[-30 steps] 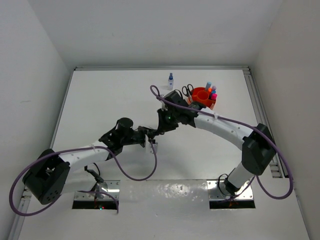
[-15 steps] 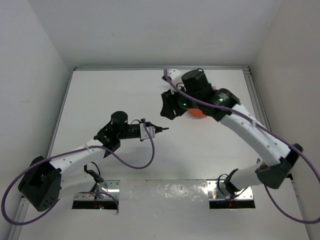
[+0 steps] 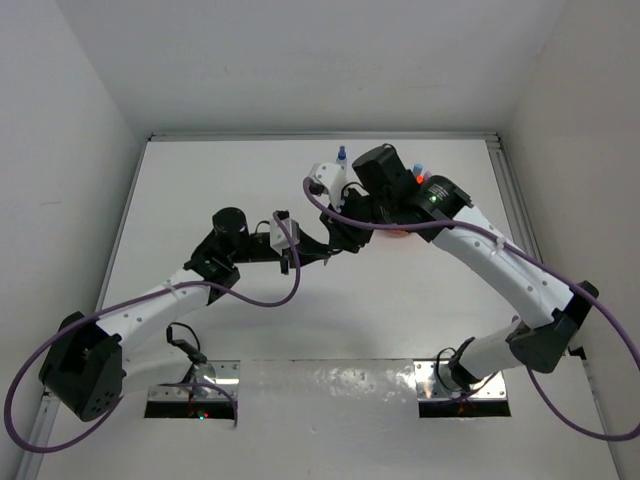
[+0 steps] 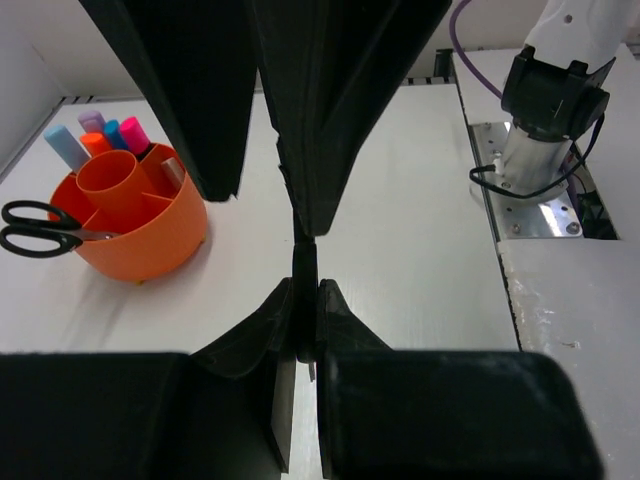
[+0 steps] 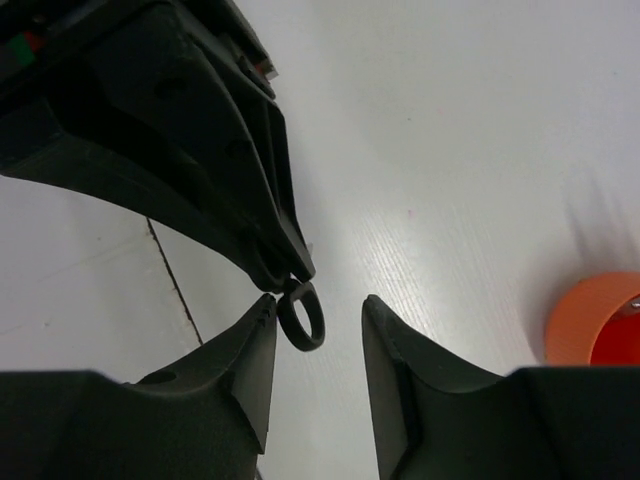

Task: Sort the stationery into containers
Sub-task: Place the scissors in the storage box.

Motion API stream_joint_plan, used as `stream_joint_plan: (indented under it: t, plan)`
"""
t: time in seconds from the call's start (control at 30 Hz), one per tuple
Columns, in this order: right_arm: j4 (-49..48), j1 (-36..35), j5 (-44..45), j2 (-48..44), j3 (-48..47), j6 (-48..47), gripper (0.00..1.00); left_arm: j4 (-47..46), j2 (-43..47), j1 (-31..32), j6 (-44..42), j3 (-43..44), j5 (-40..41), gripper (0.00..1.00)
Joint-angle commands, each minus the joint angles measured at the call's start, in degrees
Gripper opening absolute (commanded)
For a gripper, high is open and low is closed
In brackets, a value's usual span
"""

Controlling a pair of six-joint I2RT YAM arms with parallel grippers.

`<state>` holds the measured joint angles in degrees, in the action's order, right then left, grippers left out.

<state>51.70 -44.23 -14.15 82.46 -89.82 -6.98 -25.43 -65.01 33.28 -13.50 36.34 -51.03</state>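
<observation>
Desk [image 3: 200, 190]: white matte top, faint grain visible close up. Enclosure: plain white L wall [image 3: 60, 130], rear wall [image 3: 320, 60], R wall [image 3: 585, 110]. Metal rail [image 3: 512, 210] runs along desk's R edge; thinner strip [image 3: 124, 225] along L edge. Near edge: scuffed, glossier white board [image 3: 330, 385] w/ two bare metal plates [image 3: 195, 392] set in. Lighting even, diffuse; shadows soft.

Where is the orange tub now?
In the left wrist view the orange tub stands at the left on the table, scissors poking out of its left side; from above, the right arm mostly hides it.
</observation>
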Motion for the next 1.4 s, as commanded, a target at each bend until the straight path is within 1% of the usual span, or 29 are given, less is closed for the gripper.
stream_joint_plan:
  t: [0.0,0.07,0.3,0.37,0.4,0.5,0.53,0.67,0.7,0.77,0.8,0.83,0.9,0.93,1.03,1.17,1.37]
  plan:
    - [1.5,-1.0,-1.6,1.1,-2.9,-3.7,0.37,-2.1,0.4,-0.6,2.2,2.2,-3.6,0.0]
    - [2.2,-1.3,-2.0,1.9,-3.3,-3.7,0.36,-2.1,0.7,-0.6,2.3,2.2,-3.4,0.0]
    - [2.9,-1.4,-2.2,2.1,-1.9,-3.1,0.22,-0.7,1.2,-0.6,0.8,2.2,-2.9,0.0]
    - [2.6,-1.3,-2.3,1.7,-1.4,-2.6,0.16,-0.5,1.2,-0.6,0.4,2.3,-2.7,0.0]
    - [2.4,-1.3,-2.5,1.7,-1.2,-2.4,0.16,-0.6,1.2,-0.6,0.6,2.3,-2.6,0.0]
    - [3.0,-1.3,-3.4,1.7,-0.8,-2.5,0.29,-0.9,1.1,-0.6,0.2,2.4,-2.6,0.0]
    - [3.8,-1.3,-3.6,1.8,-1.0,-2.4,0.34,-0.9,1.1,-0.6,0.2,2.4,-2.6,0.0]
    - [3.8,-1.3,-4.2,1.0,0.0,-2.4,0.36,0.2,1.2,-0.7,-0.6,2.7,-2.6,0.0]
    - [3.6,-1.3,-4.0,0.7,0.3,-2.2,0.34,0.6,1.2,-0.6,-0.7,2.7,-2.7,0.0]
    - [2.9,-1.3,-4.0,0.5,0.9,-1.8,0.28,0.6,1.3,-0.7,-0.8,2.8,-2.4,0.0]
    - [2.5,-1.4,-4.1,0.7,0.8,-1.3,0.23,0.6,1.1,-0.6,-0.7,2.9,-2.4,0.0]
    - [2.4,-1.2,-4.4,0.9,0.9,-1.0,0.15,0.5,1.1,-0.6,-0.8,2.9,-2.4,0.0]
    - [2.2,-1.4,-5.2,1.5,0.6,-0.7,0.07,0.2,0.9,-0.6,-0.8,3.0,-2.4,0.0]
    - [2.1,-1.5,-5.4,1.7,0.6,-0.7,0.0,0.1,0.9,-0.5,-0.8,3.2,-2.3,0.0]
    - [0.9,-1.9,-5.7,1.7,0.5,-0.1,0.0,0.3,0.8,-0.4,-1.3,3.3,-1.9,0.0]
    - [-3.4,-3.4,-5.8,1.6,1.3,0.7,0.0,0.3,0.1,0.2,-1.4,3.3,-0.9,0.0]
    - [-5.2,-5.5,-5.4,3.3,-0.2,0.7,0.0,0.5,-0.9,0.9,0.0,3.3,-0.3,0.0]
